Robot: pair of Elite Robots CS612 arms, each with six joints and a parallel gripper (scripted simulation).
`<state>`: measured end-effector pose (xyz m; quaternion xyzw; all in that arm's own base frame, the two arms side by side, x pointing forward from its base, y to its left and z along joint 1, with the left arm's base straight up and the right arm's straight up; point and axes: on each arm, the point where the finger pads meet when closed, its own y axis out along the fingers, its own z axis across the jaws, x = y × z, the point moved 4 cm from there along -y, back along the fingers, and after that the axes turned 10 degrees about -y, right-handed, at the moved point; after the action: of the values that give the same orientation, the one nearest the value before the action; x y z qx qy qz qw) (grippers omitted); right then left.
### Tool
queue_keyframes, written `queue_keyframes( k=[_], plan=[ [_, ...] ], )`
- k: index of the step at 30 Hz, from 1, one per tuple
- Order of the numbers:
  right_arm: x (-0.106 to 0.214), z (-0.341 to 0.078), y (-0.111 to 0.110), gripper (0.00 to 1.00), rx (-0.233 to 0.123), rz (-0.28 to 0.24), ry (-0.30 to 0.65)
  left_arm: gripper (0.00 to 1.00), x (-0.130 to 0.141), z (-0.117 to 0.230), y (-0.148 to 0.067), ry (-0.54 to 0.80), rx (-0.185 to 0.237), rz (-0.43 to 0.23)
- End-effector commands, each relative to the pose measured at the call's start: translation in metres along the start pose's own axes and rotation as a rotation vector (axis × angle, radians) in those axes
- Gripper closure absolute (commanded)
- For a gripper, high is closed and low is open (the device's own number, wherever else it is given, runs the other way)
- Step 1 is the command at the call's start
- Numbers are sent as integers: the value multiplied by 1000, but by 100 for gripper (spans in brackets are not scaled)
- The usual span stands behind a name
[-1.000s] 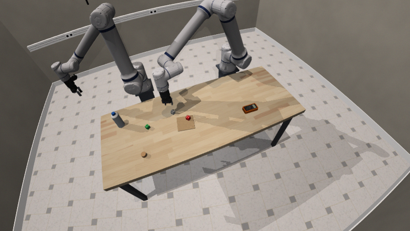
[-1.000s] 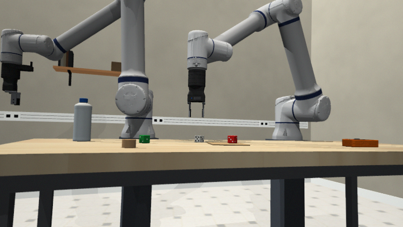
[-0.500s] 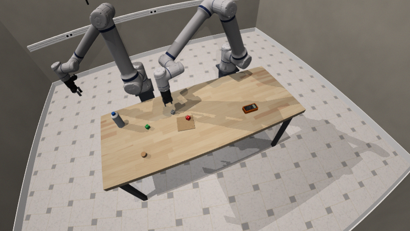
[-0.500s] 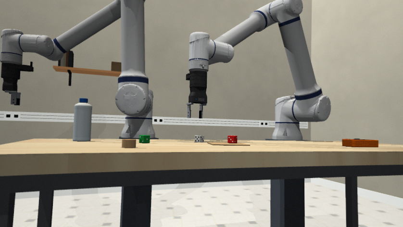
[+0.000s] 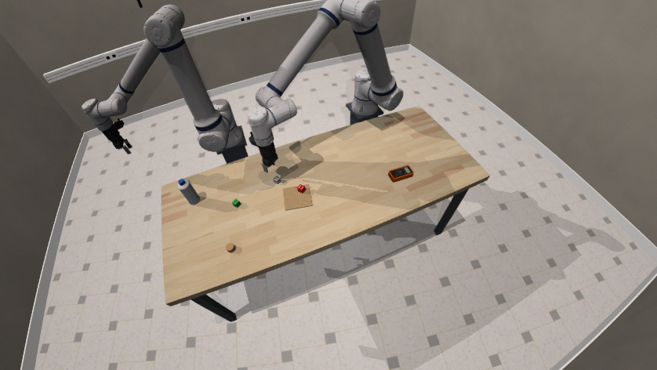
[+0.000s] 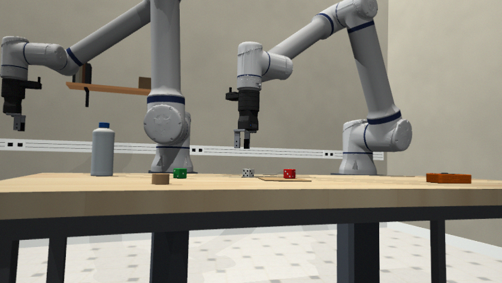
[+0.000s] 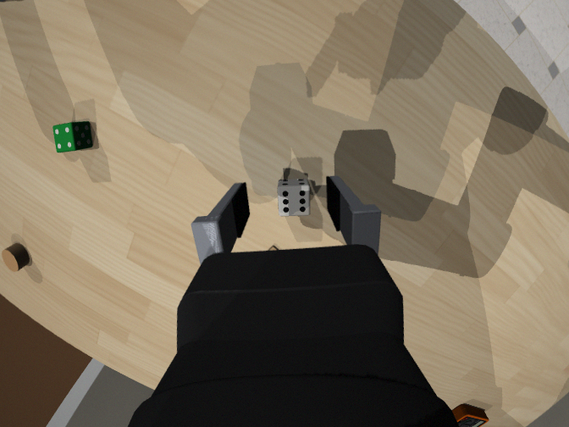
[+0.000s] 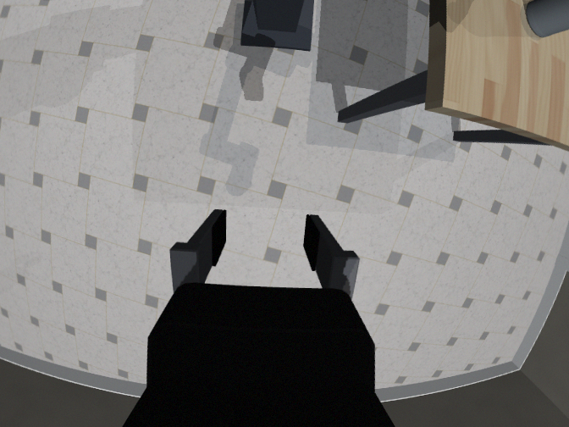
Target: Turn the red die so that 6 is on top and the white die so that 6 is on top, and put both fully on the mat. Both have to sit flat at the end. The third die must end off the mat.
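Red die [image 5: 301, 188] [image 6: 289, 173] on mat [image 5: 298, 201] [image 6: 281, 179], rear pt.
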<state>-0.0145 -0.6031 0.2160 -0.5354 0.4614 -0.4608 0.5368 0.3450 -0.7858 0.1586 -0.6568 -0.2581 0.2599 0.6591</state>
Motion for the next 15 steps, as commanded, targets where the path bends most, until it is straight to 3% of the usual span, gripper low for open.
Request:
queue_keyframes(
  k=[1,7,10,15],
  plan=[
    [1,0,-1,0,-1,-2,0,0,0,-1,0,-136,-4,-1],
    [1,0,-1,0,-1,-2,0,0,1,-3,2,-394,-4,0],
    [1,0,-1,0,-1,-2,0,0,2,-3,2,-396,-4,0],
    [1,0,-1,0,-1,-2,0,0,4,-4,3,-602,-4,0]
  ],
)
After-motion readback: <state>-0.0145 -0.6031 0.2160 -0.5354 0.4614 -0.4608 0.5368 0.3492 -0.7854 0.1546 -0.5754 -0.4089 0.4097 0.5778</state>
